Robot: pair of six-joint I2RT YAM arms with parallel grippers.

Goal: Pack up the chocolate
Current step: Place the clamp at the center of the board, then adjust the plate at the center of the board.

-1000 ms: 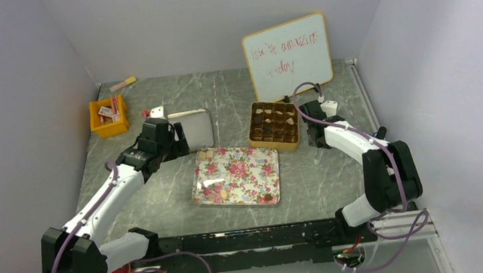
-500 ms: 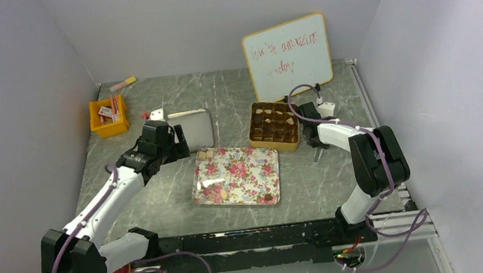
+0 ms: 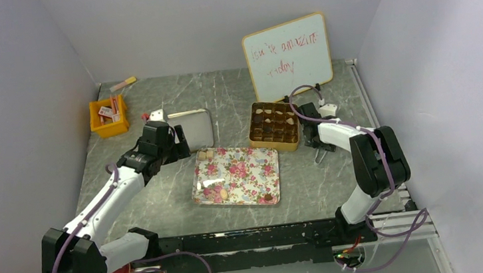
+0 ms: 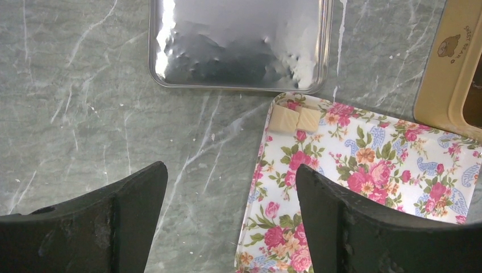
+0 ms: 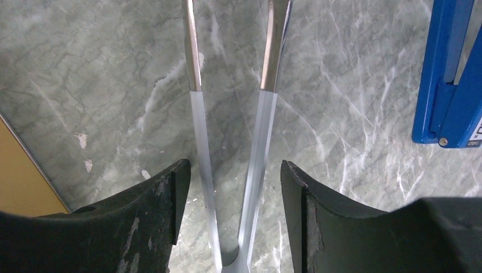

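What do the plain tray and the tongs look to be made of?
The plain tray looks like polished metal, probably stainless steel: mirror-like glare, faint dimpling and a rolled rim. The tongs look like metal too, likely steel. They are bright and polished toward the tips and duller satin toward the joined end, though that part could be a coating.

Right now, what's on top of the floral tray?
Two tan pieces in its far left corner, a cream one and a dark one near the front edge. Nothing covers the floral tray from above.
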